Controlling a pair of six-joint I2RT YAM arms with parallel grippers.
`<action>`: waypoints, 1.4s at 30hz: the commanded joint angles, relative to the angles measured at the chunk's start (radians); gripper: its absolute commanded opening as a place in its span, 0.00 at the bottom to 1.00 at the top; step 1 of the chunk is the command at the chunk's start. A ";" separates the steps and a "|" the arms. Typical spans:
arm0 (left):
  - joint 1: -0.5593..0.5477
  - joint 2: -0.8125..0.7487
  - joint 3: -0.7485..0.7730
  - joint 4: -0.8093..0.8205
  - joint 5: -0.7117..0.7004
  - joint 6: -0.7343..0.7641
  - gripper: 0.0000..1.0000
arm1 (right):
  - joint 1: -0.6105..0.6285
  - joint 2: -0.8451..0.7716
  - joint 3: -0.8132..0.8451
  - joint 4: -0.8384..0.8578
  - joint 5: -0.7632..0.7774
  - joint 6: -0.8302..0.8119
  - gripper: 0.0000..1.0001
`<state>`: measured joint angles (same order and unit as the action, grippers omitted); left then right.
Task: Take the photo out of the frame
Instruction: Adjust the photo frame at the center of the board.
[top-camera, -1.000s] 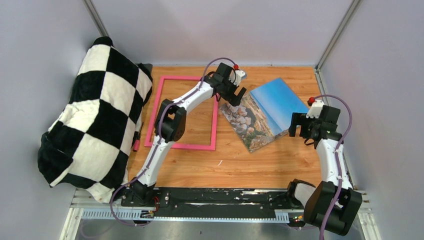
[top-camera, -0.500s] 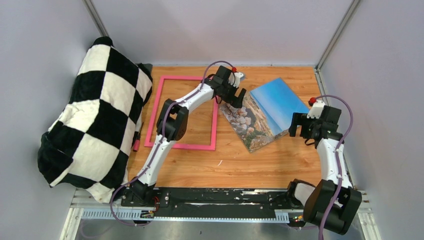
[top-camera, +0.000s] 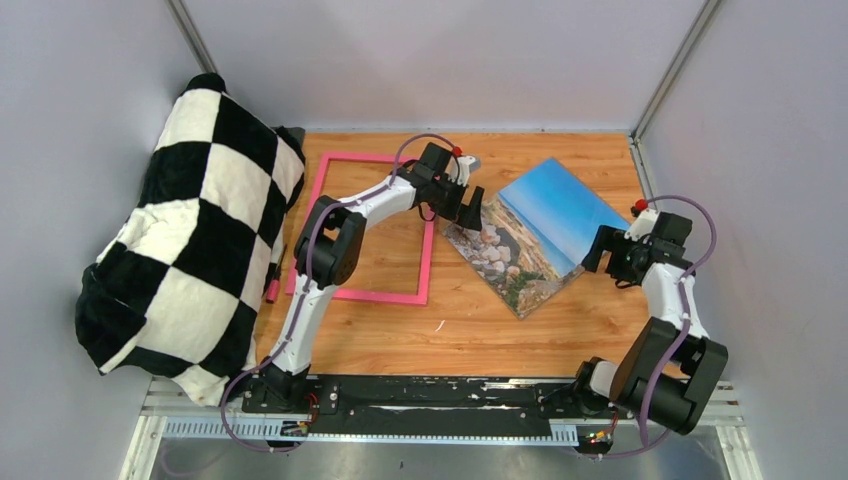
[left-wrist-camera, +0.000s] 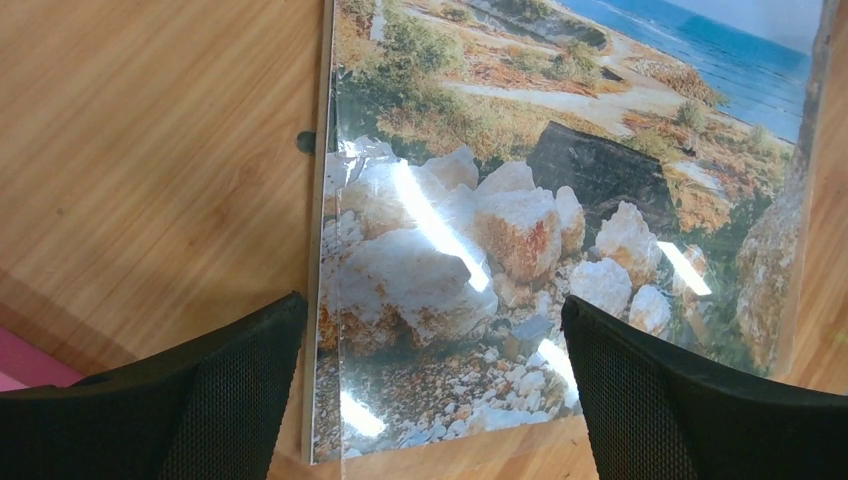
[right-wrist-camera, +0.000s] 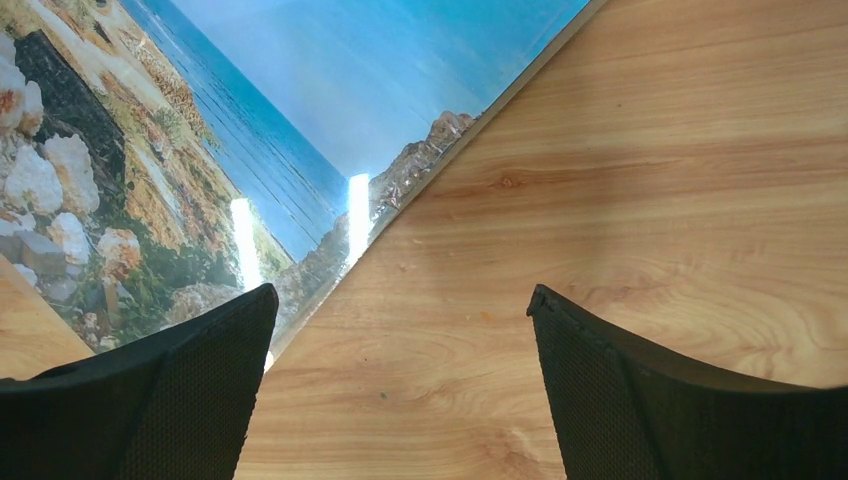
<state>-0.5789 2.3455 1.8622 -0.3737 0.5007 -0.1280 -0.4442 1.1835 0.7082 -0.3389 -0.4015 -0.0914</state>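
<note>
The photo (top-camera: 535, 230), a glossy print of blue sky, sea and pale stones, lies flat on the wooden table to the right of the frame and outside it. The frame (top-camera: 355, 296) is an empty pink rectangle with bare wood showing inside it. My left gripper (top-camera: 470, 208) hangs open over the photo's left corner. In the left wrist view the stony end of the photo (left-wrist-camera: 520, 230) lies between my left gripper's (left-wrist-camera: 432, 302) fingers. My right gripper (top-camera: 598, 250) is open beside the photo's right edge. In the right wrist view the right gripper (right-wrist-camera: 400, 292) spans bare wood, with the photo (right-wrist-camera: 300, 110) just to the left.
A big black-and-white chequered cushion (top-camera: 190, 230) fills the left side and overlaps the table edge. A pink-tipped pen (top-camera: 272, 286) lies beside it, left of the frame. Grey walls enclose the table on three sides. A small dark speck (left-wrist-camera: 305, 141) sits on the wood by the photo's edge.
The photo has slid and turned slightly towards the right and the near edge. My left gripper has dropped towards the photo's left corner. My right arm has moved only slightly.
</note>
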 joint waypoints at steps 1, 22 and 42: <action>-0.008 0.031 -0.075 -0.087 0.026 -0.049 1.00 | -0.017 0.062 0.052 -0.009 -0.037 0.043 0.96; -0.037 -0.004 -0.143 -0.091 0.091 -0.045 1.00 | -0.022 0.456 0.258 -0.028 0.004 0.072 0.98; -0.070 -0.085 -0.283 -0.167 0.184 0.029 1.00 | 0.085 0.734 0.563 0.036 -0.093 0.126 0.98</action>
<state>-0.6235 2.2299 1.6566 -0.3767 0.6704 -0.1173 -0.3916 1.8641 1.2186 -0.3031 -0.4438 0.0086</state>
